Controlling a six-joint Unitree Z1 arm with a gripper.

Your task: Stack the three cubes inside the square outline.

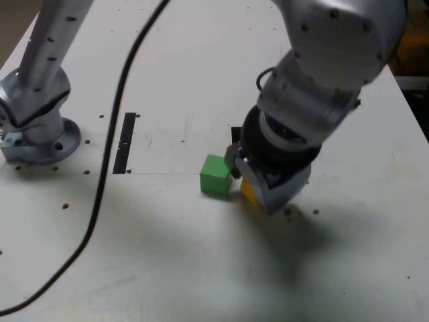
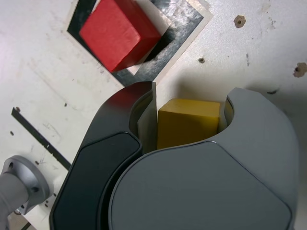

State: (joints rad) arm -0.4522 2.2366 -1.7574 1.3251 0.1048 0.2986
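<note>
Tool (image 2: 189, 125) clamped on yellow cube (image 2: 188, 123), jaws tight against its two sides; cube low on the white worktop (image 1: 167, 255), whether touching it unclear. Green cube (image 1: 215, 175) sits just beside the tool on the exterior view's left. Red cube (image 2: 118, 32) rests in the square outline (image 2: 178, 25), lined up with the frame, near the tool.

Judgement: lift straight up to clear green, carry over red, square yellow's edges to red's top face before lowering.

Cubes plain, matte, sharp-edged, equal in size; yellow's top face clean.
</note>
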